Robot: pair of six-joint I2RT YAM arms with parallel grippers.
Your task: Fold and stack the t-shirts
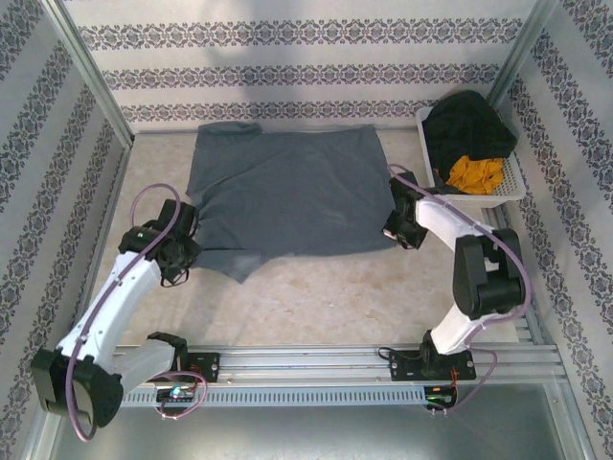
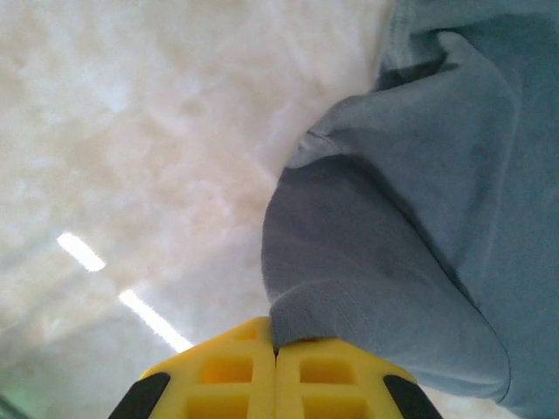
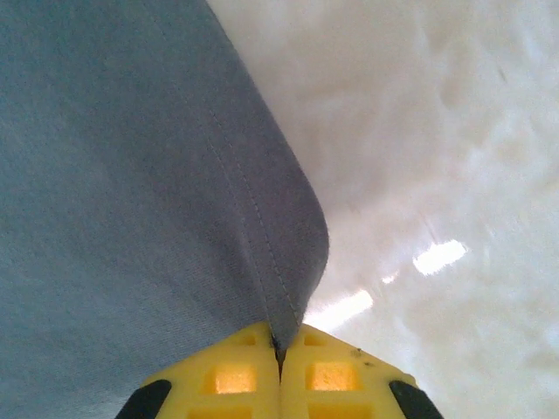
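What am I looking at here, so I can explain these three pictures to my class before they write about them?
Two white robot arms are bolted to a table. The wide picture looks down from above and behind them; the two close-ups come from a camera on each wrist. A blue-grey t-shirt lies spread on the table. The left claw and the right claw, both yellow, are shut on its near edge, one at each side. At the far right a white basket holds dark cloth and orange cloth.

T-shirt (image 1: 287,192) on table (image 1: 316,302), basket (image 1: 510,190) right
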